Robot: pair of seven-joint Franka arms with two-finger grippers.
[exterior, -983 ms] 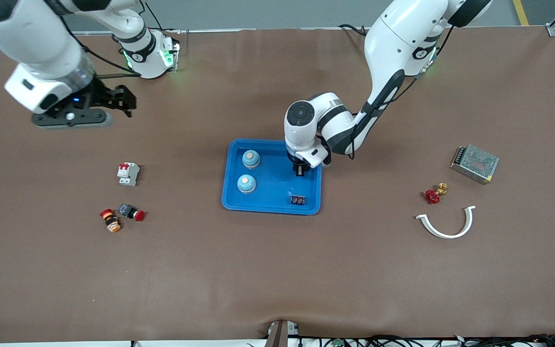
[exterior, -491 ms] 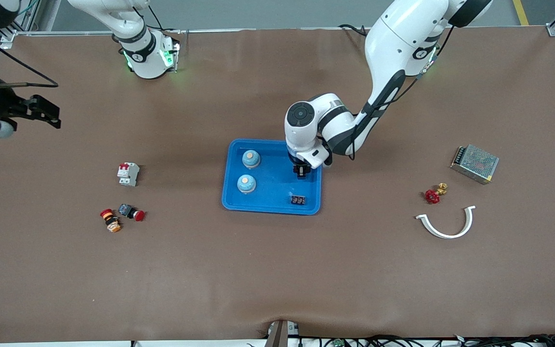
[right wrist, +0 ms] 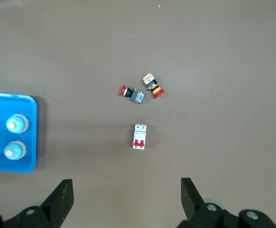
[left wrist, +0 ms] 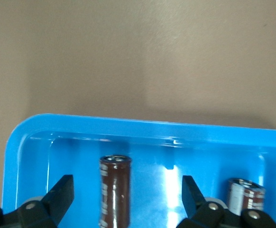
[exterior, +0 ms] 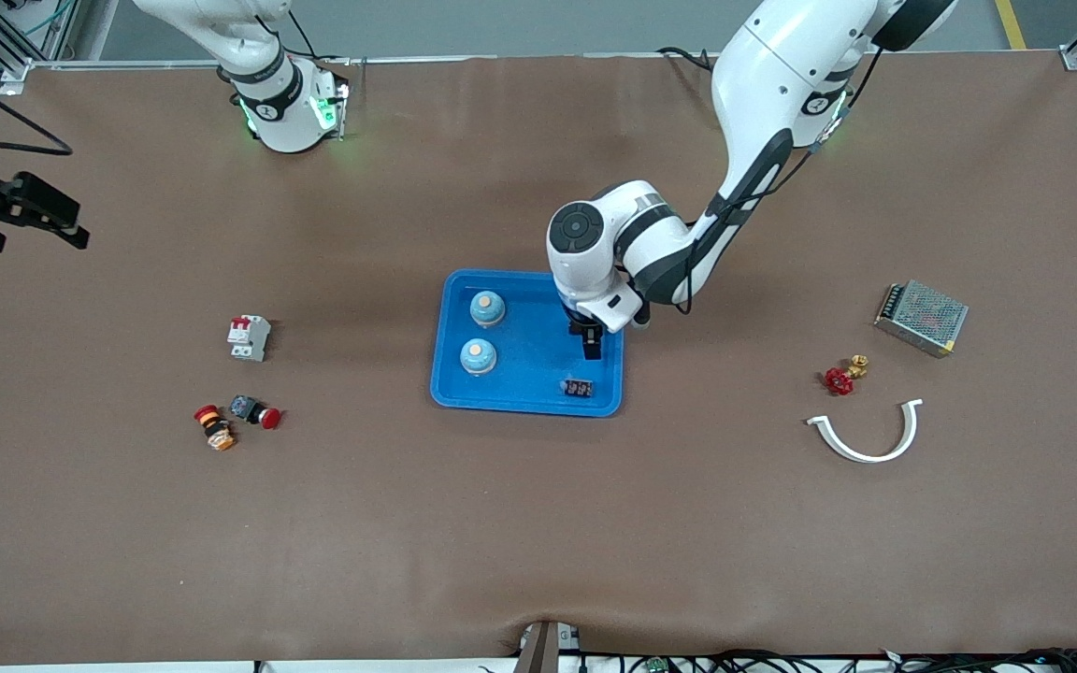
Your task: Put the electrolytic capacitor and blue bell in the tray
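Observation:
The blue tray (exterior: 527, 374) lies mid-table. Two blue bells (exterior: 487, 307) (exterior: 478, 355) stand in it, also seen in the right wrist view (right wrist: 17, 123). My left gripper (exterior: 592, 348) is low over the tray's end toward the left arm, fingers open. In the left wrist view (left wrist: 127, 185) a brown electrolytic capacitor (left wrist: 115, 190) sits between the open fingers and touches neither. A second capacitor (left wrist: 244, 192) is beside one finger. A dark part (exterior: 579, 387) lies in the tray nearer the front camera. My right gripper (exterior: 29, 224) (right wrist: 126, 190) is open and empty, high over the right arm's end.
A white and red breaker (exterior: 249, 337) and two red push buttons (exterior: 253, 411) (exterior: 214, 427) lie toward the right arm's end. A metal power supply (exterior: 921, 318), a red valve (exterior: 840, 379) and a white curved piece (exterior: 866, 435) lie toward the left arm's end.
My right arm has swung away toward its end of the table. My left gripper has shifted slightly within the tray, toward the front camera.

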